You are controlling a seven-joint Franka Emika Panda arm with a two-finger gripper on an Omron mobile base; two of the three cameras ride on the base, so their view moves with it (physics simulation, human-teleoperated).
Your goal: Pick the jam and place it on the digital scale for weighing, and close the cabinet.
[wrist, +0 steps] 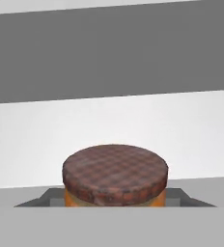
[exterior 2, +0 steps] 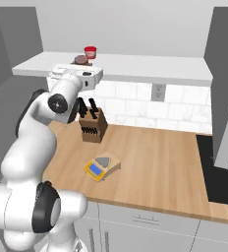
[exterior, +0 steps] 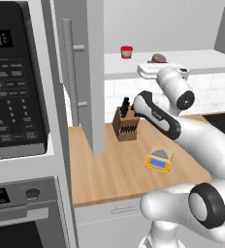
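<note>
The jam, an orange-filled jar with a dark brown lid, stands on the pale inner shelf of the open grey cabinet. My gripper reaches in level with the shelf. Its dark fingertips press against both sides of the jar, shut on it. From the base the lid of the jam shows just above my white hand, and from the other side the jam shows behind it. The yellow digital scale with its grey plate lies on the wooden counter, also visible as the digital scale below.
A red jar stands further back on the shelf. A wooden knife block sits on the counter below the shelf. The open cabinet door juts out on the left beside the black microwave. A dark stove lies to the right.
</note>
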